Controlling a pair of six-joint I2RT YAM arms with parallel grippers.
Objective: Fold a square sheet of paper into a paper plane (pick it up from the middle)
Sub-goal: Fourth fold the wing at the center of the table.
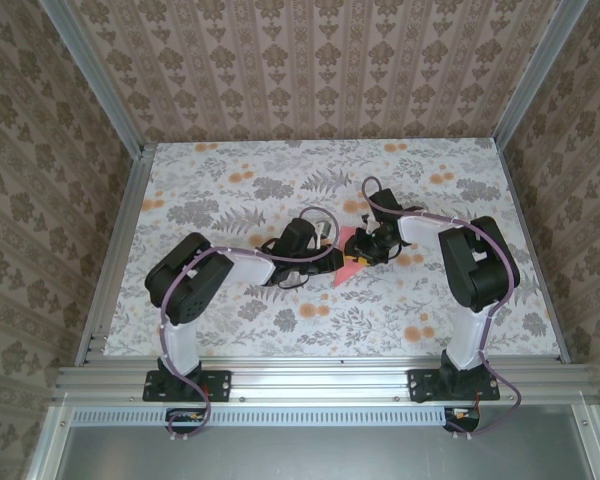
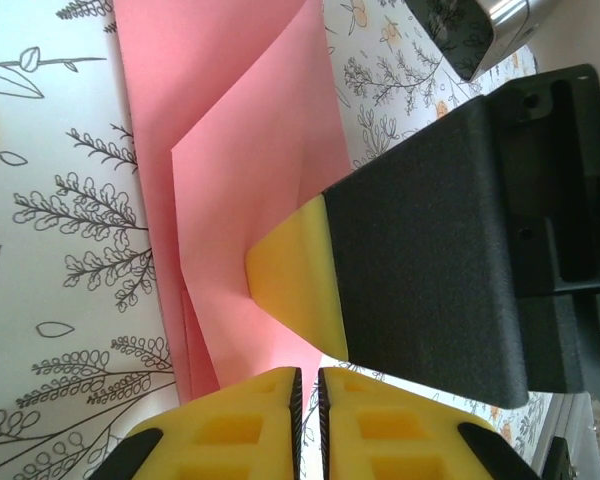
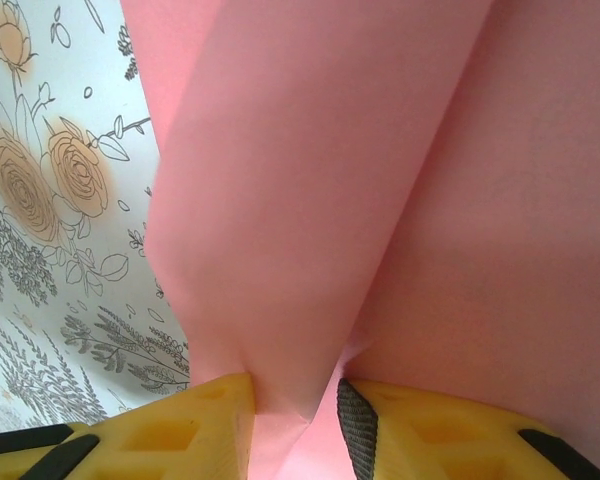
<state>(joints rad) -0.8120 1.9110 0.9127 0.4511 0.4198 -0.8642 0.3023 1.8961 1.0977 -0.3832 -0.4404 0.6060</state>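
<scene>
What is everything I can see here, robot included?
sheet of paper: one, pink, partly folded, mid-table between the two grippers
tablecloth: one, white with grey leaves and orange flowers, covering the table
wallpaper: beige floral, on the three walls round the table
metal frame: one, silver, along the table's edges and the near rail
left arm: one, black and white, bolted to the near rail, reaching to the paper
right arm: one, black and white, bolted to the near rail, reaching to the paper
left gripper: one, yellow pads, shut, beside the paper
right gripper: one, yellow pads, a raised fold of paper between them
</scene>
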